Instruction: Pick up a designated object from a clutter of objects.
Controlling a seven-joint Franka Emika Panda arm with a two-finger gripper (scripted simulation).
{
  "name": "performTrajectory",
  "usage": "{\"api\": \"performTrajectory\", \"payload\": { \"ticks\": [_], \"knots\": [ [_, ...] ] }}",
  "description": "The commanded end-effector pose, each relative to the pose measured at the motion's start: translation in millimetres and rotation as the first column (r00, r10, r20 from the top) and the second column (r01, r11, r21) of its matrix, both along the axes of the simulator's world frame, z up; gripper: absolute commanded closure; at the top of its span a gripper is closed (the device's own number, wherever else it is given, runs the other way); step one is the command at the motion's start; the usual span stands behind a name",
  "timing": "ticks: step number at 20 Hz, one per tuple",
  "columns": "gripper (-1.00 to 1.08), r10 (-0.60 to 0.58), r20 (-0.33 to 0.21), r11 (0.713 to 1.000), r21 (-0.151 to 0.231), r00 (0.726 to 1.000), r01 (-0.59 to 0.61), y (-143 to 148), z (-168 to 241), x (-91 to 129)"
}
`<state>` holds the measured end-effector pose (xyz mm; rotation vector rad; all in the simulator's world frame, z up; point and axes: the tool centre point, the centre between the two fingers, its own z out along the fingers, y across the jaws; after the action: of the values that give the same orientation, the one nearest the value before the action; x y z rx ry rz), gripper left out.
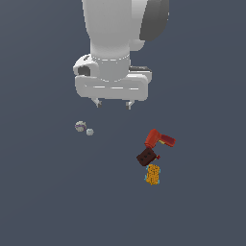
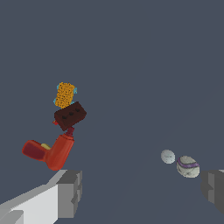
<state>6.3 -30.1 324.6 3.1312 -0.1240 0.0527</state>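
The small plain pale blue-grey ball [image 1: 90, 132] lies on the grey floor, right beside a grey ball with purplish markings [image 1: 80, 126]. In the wrist view the plain ball [image 2: 168, 156] sits next to the marked ball [image 2: 188, 166]. My gripper [image 1: 114, 104] hangs open and empty, well above the floor, up and to the exterior view's right of the two balls. Its fingers [image 2: 70, 192] frame the wrist view [image 2: 142, 190]. The red power drill [image 1: 158, 140], dark brown box [image 1: 147, 156] and orange-yellow block [image 1: 153, 174] cluster at the exterior view's right.
In the wrist view the drill [image 2: 54, 151], brown box [image 2: 70, 115] and orange block [image 2: 65, 94] stand in a row, apart from the two balls. The floor is a plain dark grey surface with no visible edges.
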Motion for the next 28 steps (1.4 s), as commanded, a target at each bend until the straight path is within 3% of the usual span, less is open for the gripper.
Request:
{"api": "performTrajectory", "payload": {
  "ticks": [1, 13, 28],
  "knots": [
    [-0.92, 0.000, 0.000, 1.000, 0.000, 1.000, 0.000, 0, 0, 0],
    [-0.92, -0.072, -0.033, 0.997, 0.003, 0.997, 0.073, -29, -10, -10],
    [-0.92, 0.011, -0.031, 1.000, 0.015, 0.999, -0.011, -50, -52, -11]
  ]
}}
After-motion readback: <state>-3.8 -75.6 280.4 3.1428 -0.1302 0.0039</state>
